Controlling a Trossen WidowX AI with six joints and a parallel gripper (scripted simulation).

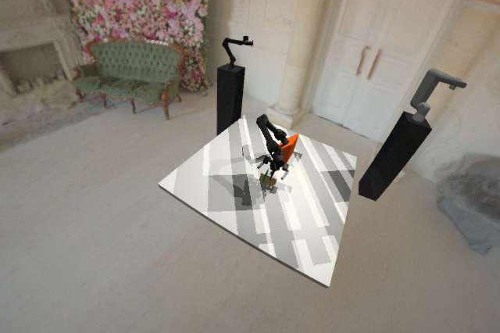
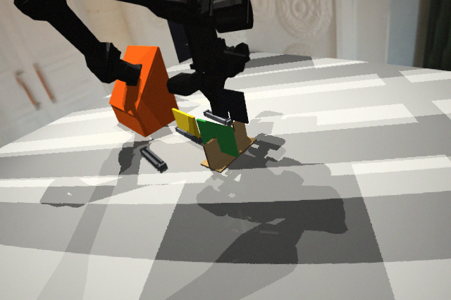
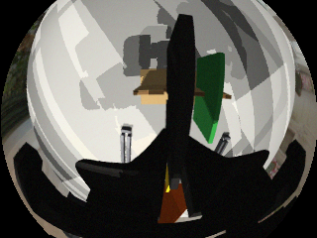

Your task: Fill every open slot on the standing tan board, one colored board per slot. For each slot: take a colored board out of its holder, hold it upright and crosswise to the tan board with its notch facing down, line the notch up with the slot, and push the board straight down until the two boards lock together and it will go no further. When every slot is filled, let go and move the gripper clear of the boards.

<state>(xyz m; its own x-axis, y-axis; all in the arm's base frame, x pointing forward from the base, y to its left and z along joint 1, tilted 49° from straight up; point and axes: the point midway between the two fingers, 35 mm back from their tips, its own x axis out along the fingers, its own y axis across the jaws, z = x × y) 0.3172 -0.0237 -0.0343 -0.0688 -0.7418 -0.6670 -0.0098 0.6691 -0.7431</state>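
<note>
Tan board — middle hidden in wrist view.

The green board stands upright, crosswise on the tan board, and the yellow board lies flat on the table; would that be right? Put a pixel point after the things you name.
Not quite: the exterior view shows the yellow board (image 2: 184,121) (image 3: 167,182) standing upright in its holder (image 2: 188,134), not lying flat. The rest is right.
</note>
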